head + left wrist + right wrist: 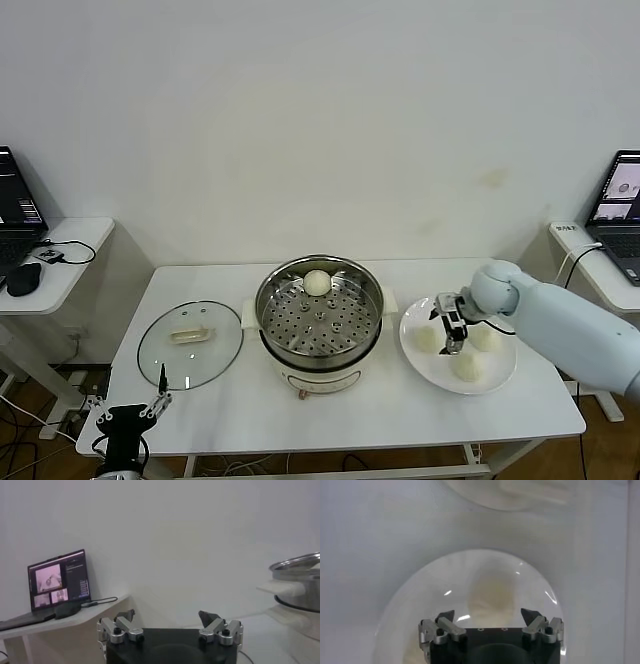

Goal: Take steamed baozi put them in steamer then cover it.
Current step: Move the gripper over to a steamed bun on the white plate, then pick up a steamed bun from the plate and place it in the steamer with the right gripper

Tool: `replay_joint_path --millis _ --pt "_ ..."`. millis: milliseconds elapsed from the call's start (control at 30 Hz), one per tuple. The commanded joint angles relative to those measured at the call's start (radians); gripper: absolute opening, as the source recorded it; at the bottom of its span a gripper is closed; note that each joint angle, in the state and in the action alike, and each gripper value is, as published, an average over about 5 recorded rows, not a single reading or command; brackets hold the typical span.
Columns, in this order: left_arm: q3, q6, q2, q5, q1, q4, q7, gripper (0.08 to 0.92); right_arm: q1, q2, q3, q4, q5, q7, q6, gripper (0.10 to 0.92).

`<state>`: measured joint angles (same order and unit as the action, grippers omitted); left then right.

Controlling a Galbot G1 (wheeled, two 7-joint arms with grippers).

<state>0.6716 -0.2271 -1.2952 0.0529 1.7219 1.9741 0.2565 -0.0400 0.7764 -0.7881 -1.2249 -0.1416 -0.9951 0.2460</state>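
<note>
The left gripper (160,397) waits raised at the table's (230,400) front left corner, its claw released and empty. Just beyond it the glass cover (190,344) lies flat on the table, handle up, beside the steamer (319,318). The steamer stands mid-table, uncovered, with one bun (317,283) on the far side of its perforated tray. To its right a white plate (500,385) holds three more buns (466,366). The right gripper (452,328) hangs over the plate, claw released and grasping nothing, above the bun (491,594) nearest the steamer; whether it touches that bun cannot be told.
</note>
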Motion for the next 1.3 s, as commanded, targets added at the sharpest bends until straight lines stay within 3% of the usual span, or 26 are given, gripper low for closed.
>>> replay_joint_path --millis 33,500,767,1300 --pt "0.001 -0.001 0.0 0.002 -0.001 -0.003 0.001 0.823 -0.01 0.054 0.003 0.064 -0.026 -0.005 0.0 0.815" --pt "-0.002 -0.001 -0.005 0.002 -0.004 -0.004 0.001 0.823 -0.027 0.076 0.013 0.109 -0.055 -0.005 -0.011 0.72" --pt "-0.001 -0.003 -0.007 0.001 -0.001 -0.003 0.002 0.823 -0.021 0.07 0.015 0.1 -0.053 -0.008 -0.014 0.62" --pt "-0.002 -0.001 -0.006 0.001 0.003 0.009 0.002 0.823 0.164 -0.109 -0.061 -0.11 0.067 -0.039 0.015 0.585"
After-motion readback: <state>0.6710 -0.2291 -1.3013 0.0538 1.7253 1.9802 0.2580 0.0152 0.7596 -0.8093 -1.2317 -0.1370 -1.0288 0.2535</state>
